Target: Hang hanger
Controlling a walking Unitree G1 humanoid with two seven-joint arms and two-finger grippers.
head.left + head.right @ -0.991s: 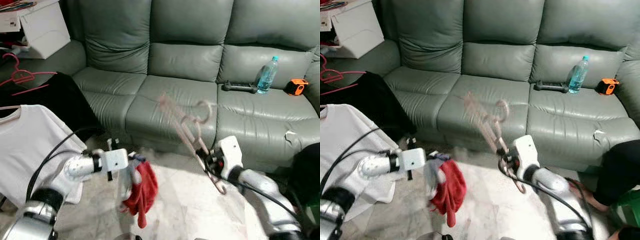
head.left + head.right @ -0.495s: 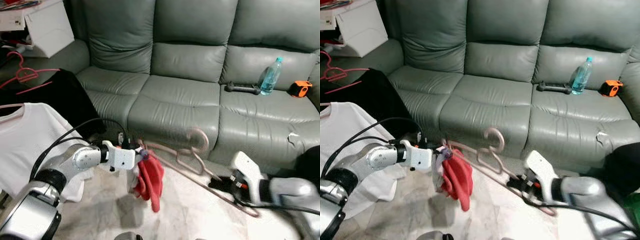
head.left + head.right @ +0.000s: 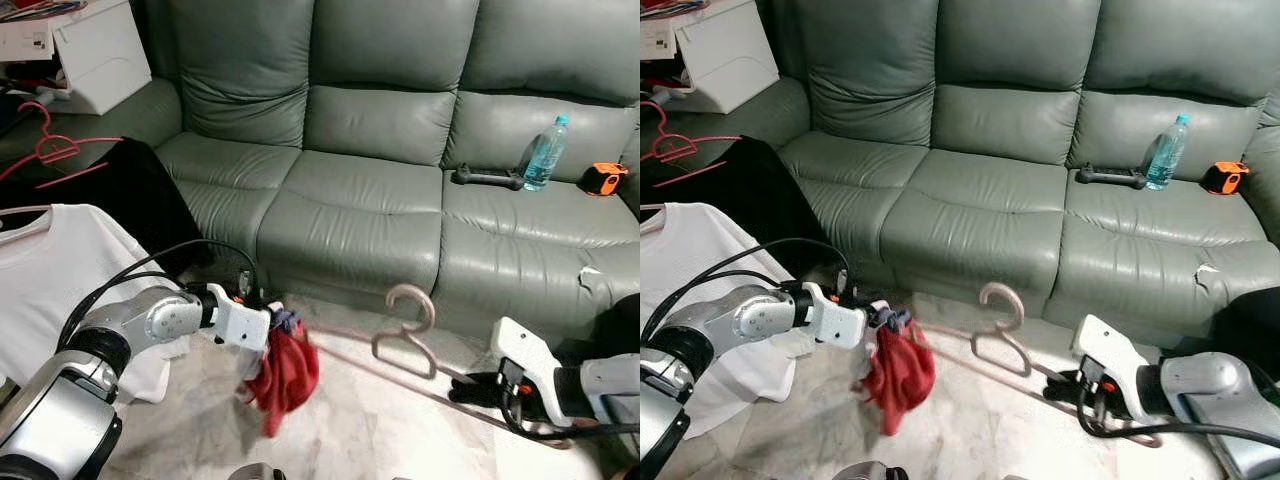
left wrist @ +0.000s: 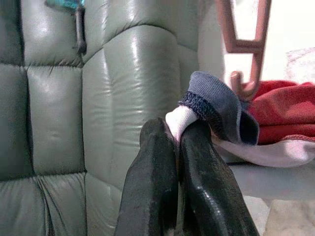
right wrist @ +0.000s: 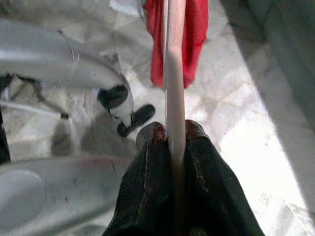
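Observation:
A pink plastic hanger (image 3: 405,330) lies nearly level above the floor, hook up, stretched between my two arms in front of the sofa. My right gripper (image 3: 478,388) is shut on its right end; the wrist view shows the pink bar (image 5: 174,103) pinched between the fingers (image 5: 147,196). My left gripper (image 3: 272,322) is shut on the collar of a red garment (image 3: 285,375) with a blue and white neck (image 4: 216,105). The garment hangs down at the hanger's left end, right beside the hanger's tip (image 4: 243,88).
A grey-green sofa (image 3: 380,190) fills the back, with a water bottle (image 3: 543,153), a dark tool (image 3: 485,178) and an orange tape measure (image 3: 603,177) on its right seat. A white shirt (image 3: 50,275) and dark cloth (image 3: 120,200) with a red hanger (image 3: 45,150) lie left.
The right gripper swung the hanger down from upright to nearly level and drew back right. The left gripper held the red garment nearly still as the hanger's left end came to it.

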